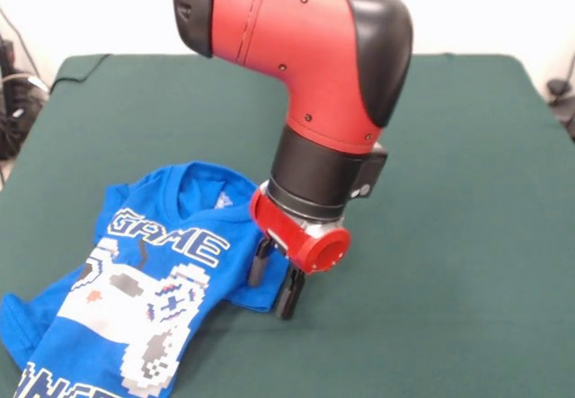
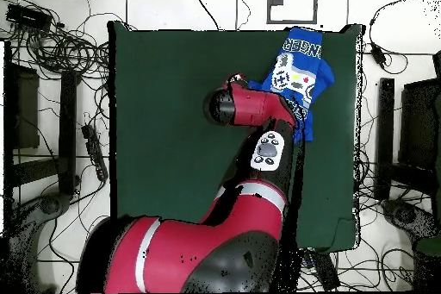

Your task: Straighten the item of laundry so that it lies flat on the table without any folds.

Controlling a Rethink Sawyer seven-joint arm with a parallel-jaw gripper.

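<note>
Your gripper [image 1: 276, 283] — jaws open at the blue T-shirt's [image 1: 135, 290] sleeve edge. Shirt — rumpled, print up, near the green table's [image 1: 467, 236] corner.

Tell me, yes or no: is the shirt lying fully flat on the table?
No. In the front view the blue T-shirt is rumpled, with folds near its sleeve beside the claw.

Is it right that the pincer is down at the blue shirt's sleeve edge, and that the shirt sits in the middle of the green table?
Not quite. The pincer is down at the blue shirt sleeve edge, but the overhead view shows the shirt near a corner of the green table, not in the middle.
</note>
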